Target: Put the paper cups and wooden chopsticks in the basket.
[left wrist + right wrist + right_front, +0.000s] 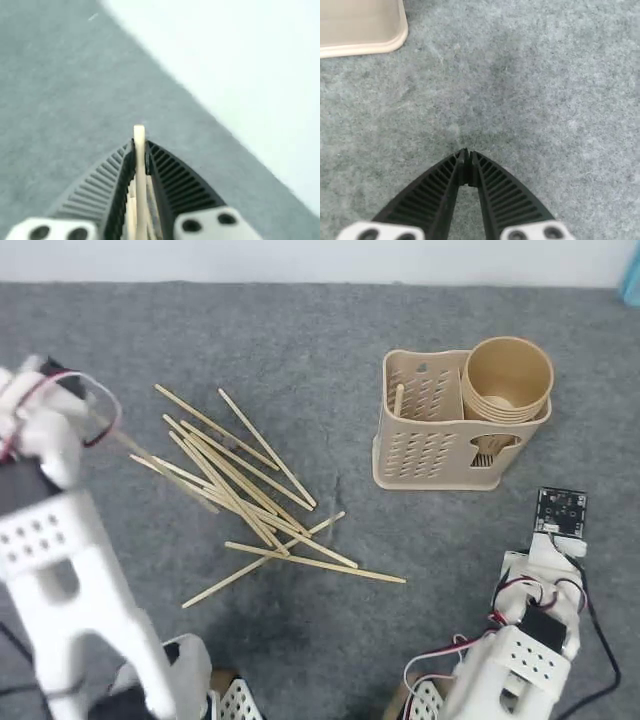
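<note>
The step in hand looks like chopstick transfer. The left tool (140, 145) is clamped tight on a wooden chopstick (139, 165), whose tip pokes out just past the fingertips, and it sits at the far left of the bench (300, 330). The stacked paper cups (508, 375) already sit in the right compartment of the basket (420, 455), and one stick (398, 400) stands in its left compartment. The loose chopsticks (240, 485) lie scattered in a pile on the bench, between the left arm and the basket.

The next move would likely be to carry the gripped stick rightward across the pile, tip it end-down over the left compartment, and only then let go.

The basket is well apart from the left tool. The right tool (466, 155) is closed with nothing in it, low over the bench near the basket's near right corner.
</note>
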